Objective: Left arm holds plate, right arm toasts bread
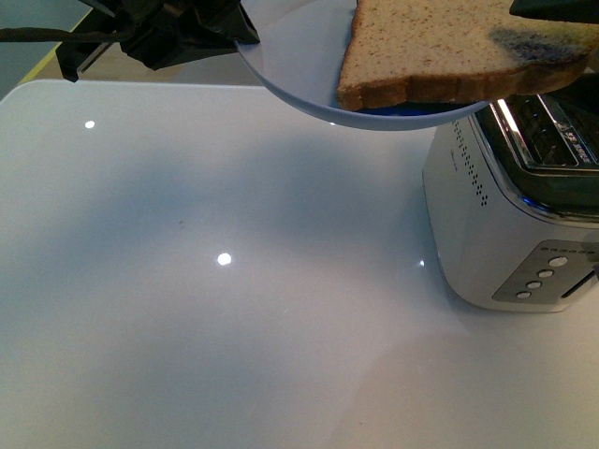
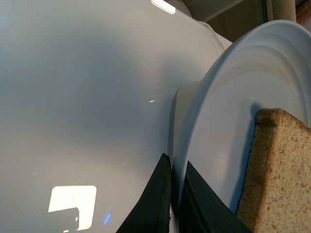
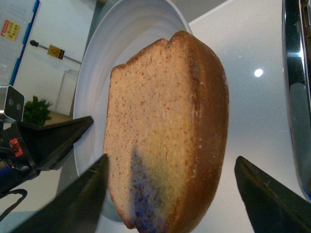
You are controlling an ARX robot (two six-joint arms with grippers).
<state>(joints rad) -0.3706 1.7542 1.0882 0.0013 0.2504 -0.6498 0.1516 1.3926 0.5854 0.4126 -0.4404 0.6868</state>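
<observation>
The pale blue plate (image 1: 299, 65) is held in the air above the table's far side, with the slice of speckled brown bread (image 1: 449, 47) lying on it. My left gripper (image 1: 187, 33) is shut on the plate's rim; the left wrist view shows its dark fingers (image 2: 155, 204) pinching the rim (image 2: 194, 145), with the bread (image 2: 277, 170) beside them. My right gripper (image 3: 170, 194) is open with its fingers on either side of the bread (image 3: 165, 126), apart from it. In the front view only a dark corner of it (image 1: 552, 7) shows above the bread.
A white and chrome toaster (image 1: 515, 206) stands at the table's right, its slots (image 1: 552, 140) just below the plate's right edge. The white glossy table (image 1: 187, 281) spreads to the left and front. The toaster's chrome edge shows in the right wrist view (image 3: 294, 97).
</observation>
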